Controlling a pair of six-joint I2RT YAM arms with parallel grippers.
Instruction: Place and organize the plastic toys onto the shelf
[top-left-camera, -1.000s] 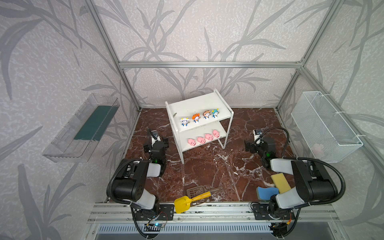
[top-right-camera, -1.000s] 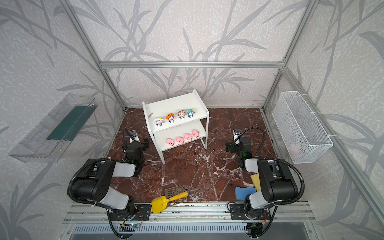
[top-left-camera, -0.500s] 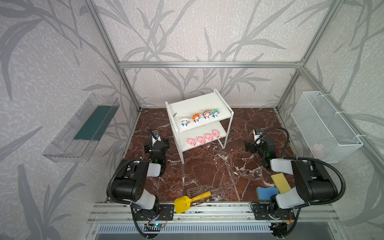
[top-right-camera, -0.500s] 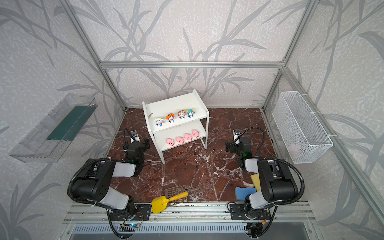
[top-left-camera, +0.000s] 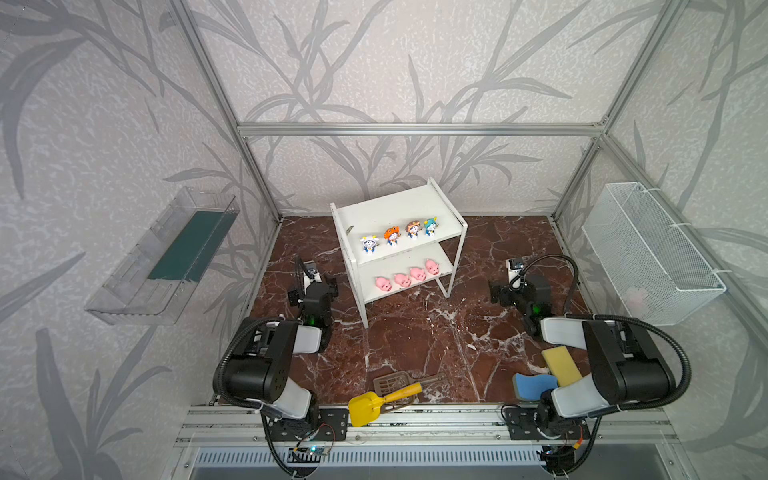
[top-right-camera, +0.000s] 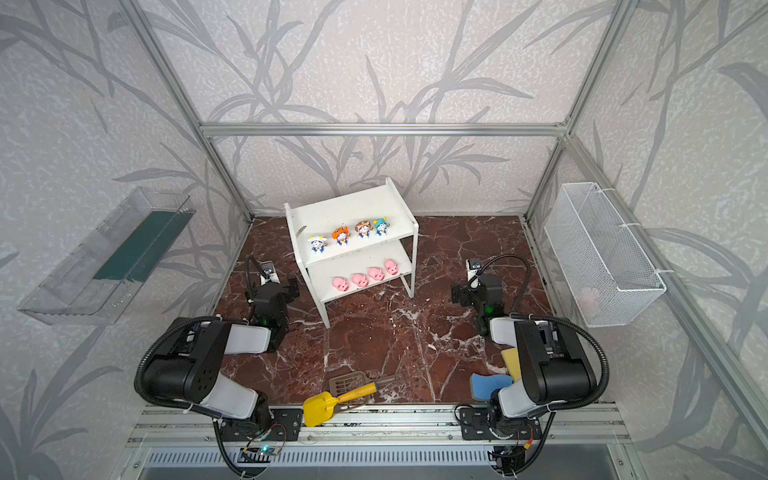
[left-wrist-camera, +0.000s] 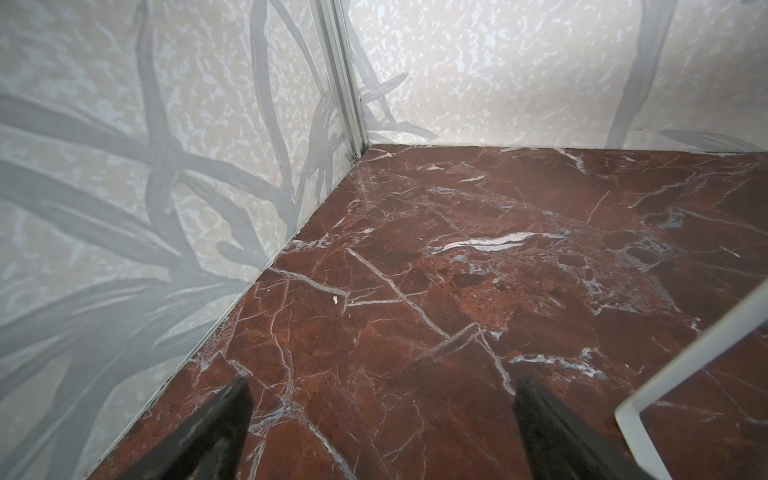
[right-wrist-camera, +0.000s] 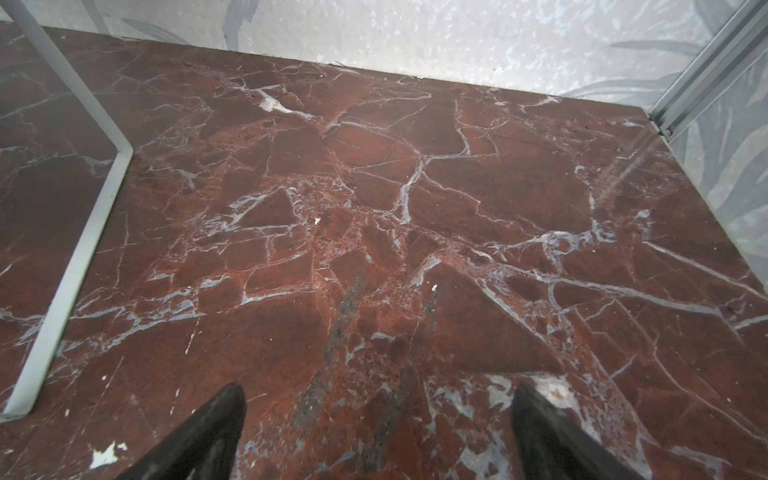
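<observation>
The plastic toys (top-left-camera: 392, 235) were all on the shelf (top-left-camera: 386, 208): four big-headed figurines (top-left-camera: 414, 228) lined up along the front of the top board, four pink pigs (top-left-camera: 402, 279) in a row on the lower one. The left arm (top-left-camera: 316, 297) sat just beside the shelf's side panel, and the right arm (top-left-camera: 528, 291) was well apart on the other side. Left jaws and right jaws were both spread wide, with only bare marble counter (top-left-camera: 415, 340) between them.

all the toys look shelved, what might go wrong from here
1. The left gripper sits close beside the shelf; a careless swing could knock it and topple the figurines.
2. The pigs stand near the lower board's front edge, so a jolt might tip them off.
</observation>
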